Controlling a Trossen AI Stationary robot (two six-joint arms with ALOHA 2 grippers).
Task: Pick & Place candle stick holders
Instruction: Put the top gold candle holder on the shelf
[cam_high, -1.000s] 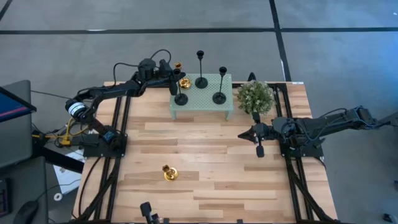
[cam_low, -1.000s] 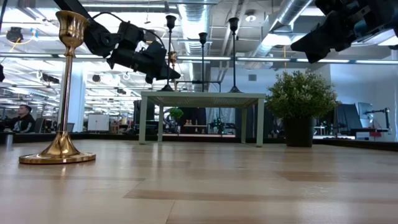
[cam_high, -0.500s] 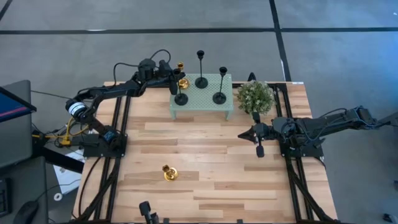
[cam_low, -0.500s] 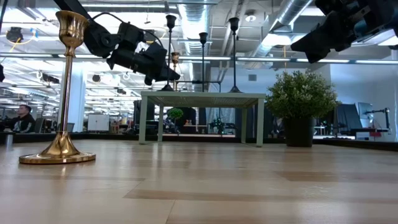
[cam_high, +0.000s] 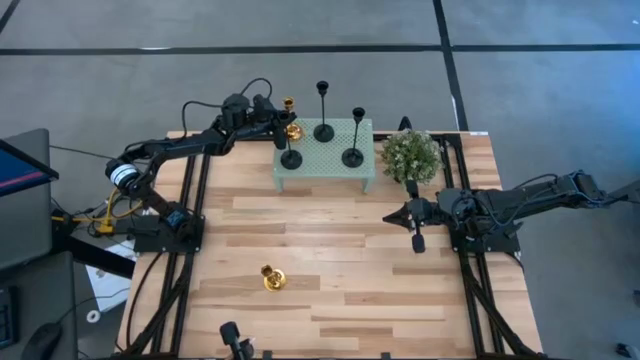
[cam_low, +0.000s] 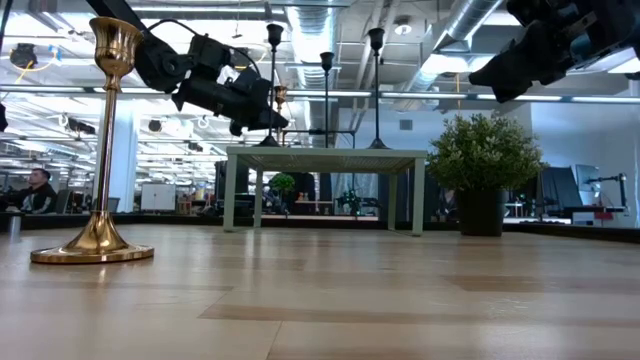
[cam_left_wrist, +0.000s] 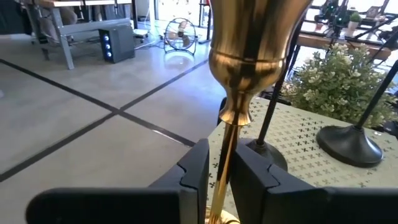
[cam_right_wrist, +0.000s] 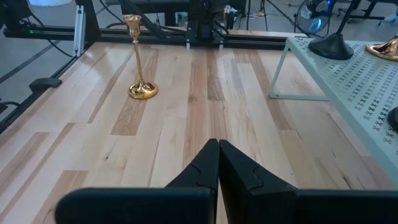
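Gold candle stick holder (cam_left_wrist: 231, 118): clamped by left gripper (cam_high: 277, 124) jaws, over mint stand (cam_high: 325, 165).
Right gripper (cam_right_wrist: 218, 163): jaws clenched, empty.

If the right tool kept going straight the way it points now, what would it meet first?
The right tool, shut and empty, points across bare table. The gold candle stick holder stands off to one side of that line, so the way looks free up to the far frame rail, though depth is uncertain.

open-plan robotics lab / industrial workspace. low view shows exposed ceiling ducts (cam_low: 455, 45) and pipes, fluorescent strips, rows of workstations behind with a seated person (cam_low: 38, 190) at 9 o'clock. wooden table (cam_high: 330, 270) on black extrusion frame sits on grey concrete floor (cam_high: 300, 40) with dark lines; a floor fan (cam_left_wrist: 176, 32) stands beyond.
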